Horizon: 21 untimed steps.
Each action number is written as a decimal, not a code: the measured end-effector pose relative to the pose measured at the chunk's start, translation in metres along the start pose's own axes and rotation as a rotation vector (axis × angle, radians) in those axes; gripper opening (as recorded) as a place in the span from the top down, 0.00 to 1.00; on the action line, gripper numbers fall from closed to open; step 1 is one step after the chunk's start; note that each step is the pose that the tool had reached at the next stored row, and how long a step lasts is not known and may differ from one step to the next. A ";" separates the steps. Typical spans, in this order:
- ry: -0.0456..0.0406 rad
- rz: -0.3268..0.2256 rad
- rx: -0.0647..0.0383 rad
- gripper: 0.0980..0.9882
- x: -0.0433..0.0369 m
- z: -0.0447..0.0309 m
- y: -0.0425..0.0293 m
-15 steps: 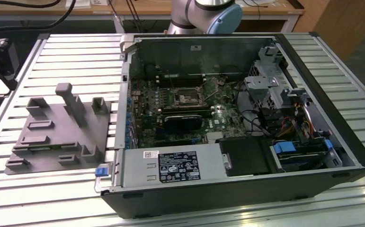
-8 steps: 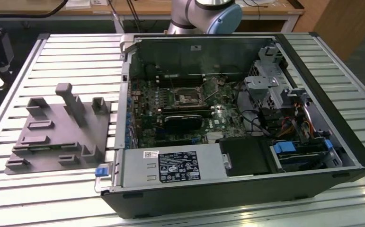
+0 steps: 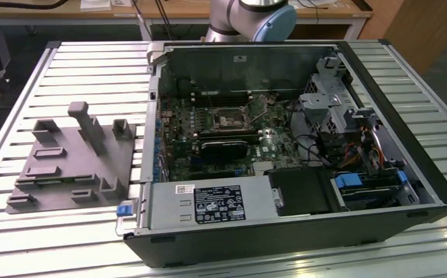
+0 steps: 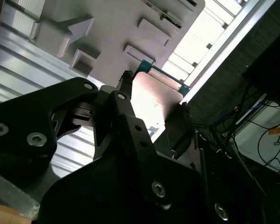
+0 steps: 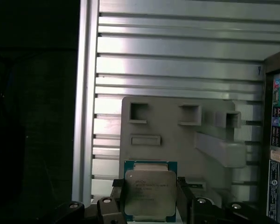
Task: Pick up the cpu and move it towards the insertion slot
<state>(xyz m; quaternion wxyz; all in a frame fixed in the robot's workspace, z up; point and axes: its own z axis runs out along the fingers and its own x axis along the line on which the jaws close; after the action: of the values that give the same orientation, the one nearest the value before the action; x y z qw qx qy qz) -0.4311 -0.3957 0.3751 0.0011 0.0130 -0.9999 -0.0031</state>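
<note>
In both wrist views the black gripper (image 5: 150,186) (image 4: 155,94) is clamped on the small square cpu with a silvery metal top and green rim (image 5: 149,197) (image 4: 151,100), one finger on each of two opposite edges. Behind it lies the grey plastic tray with upright posts (image 5: 177,135) on the slatted metal surface (image 5: 177,56). The exterior view shows the dark square insertion slot (image 3: 229,120) inside the open black computer case (image 3: 378,174), well apart from the tray.

The small square cpu (image 5: 149,193) has a brushed, softly shiny metal top. The large grey tray (image 5: 172,123) looks matt plastic; the slatted tabletop (image 5: 177,60) is shiny ribbed metal.
</note>
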 end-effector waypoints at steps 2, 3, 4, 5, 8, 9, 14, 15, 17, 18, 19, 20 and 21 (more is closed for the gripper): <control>0.0001 0.000 0.000 0.51 0.0000 -0.0047 0.0003; 0.0000 0.001 0.001 0.51 0.0000 -0.0066 0.0004; 0.0000 0.001 0.001 0.51 0.0000 -0.0086 0.0006; -0.0001 0.001 0.001 0.51 0.0000 -0.0106 0.0008; 0.0001 0.001 0.002 0.51 0.0000 -0.0162 0.0014; 0.0001 0.002 0.002 0.51 0.0000 -0.0183 0.0017; 0.0002 0.003 0.004 0.51 0.0000 -0.0279 0.0026; 0.0001 0.003 0.004 0.51 0.0000 -0.0297 0.0028; 0.0001 0.004 0.005 0.51 0.0001 -0.0333 0.0035; 0.0001 0.004 0.006 0.51 0.0000 -0.0351 0.0038; 0.0002 0.005 0.006 0.51 0.0000 -0.0372 0.0040; 0.0002 0.005 0.007 0.51 0.0000 -0.0393 0.0044; 0.0001 0.005 0.008 0.51 0.0000 -0.0414 0.0046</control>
<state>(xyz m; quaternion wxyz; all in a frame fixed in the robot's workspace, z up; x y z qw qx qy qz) -0.4311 -0.3913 0.4165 0.0011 0.0104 -0.9999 0.0008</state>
